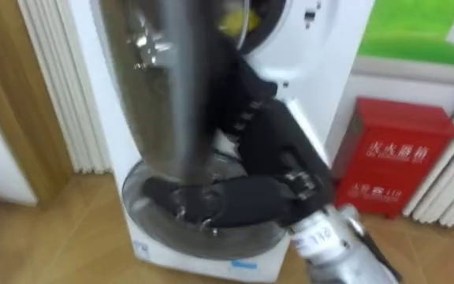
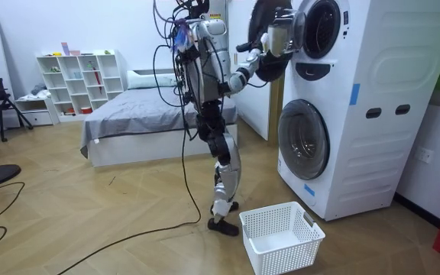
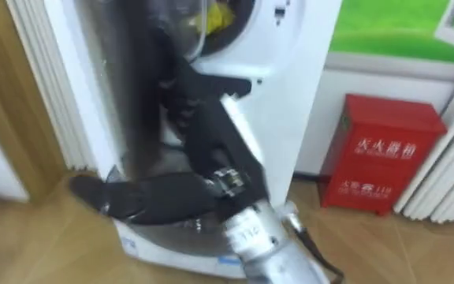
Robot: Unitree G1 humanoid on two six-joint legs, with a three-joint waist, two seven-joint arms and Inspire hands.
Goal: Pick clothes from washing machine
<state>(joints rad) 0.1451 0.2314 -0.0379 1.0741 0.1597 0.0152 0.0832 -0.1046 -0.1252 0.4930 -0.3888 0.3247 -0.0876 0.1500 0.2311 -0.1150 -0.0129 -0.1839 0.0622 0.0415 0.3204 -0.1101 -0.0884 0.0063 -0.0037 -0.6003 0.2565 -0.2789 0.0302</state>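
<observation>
Yellow cloth (image 1: 231,20) is seen inside the drum of the upper washing machine (image 1: 329,43), at the far top of the eye views, with no hand on it. Its round door (image 2: 258,23) is swung open to the left. The right hand (image 1: 211,201) is raised at the edge of that open door, fingers up against it and only the thumb held out leftward. A white basket (image 2: 281,237) is set on the floor by the robot's feet.

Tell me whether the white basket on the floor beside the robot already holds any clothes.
No, in the room view the white basket shows its bare mesh bottom and walls, with nothing lying inside.
</observation>
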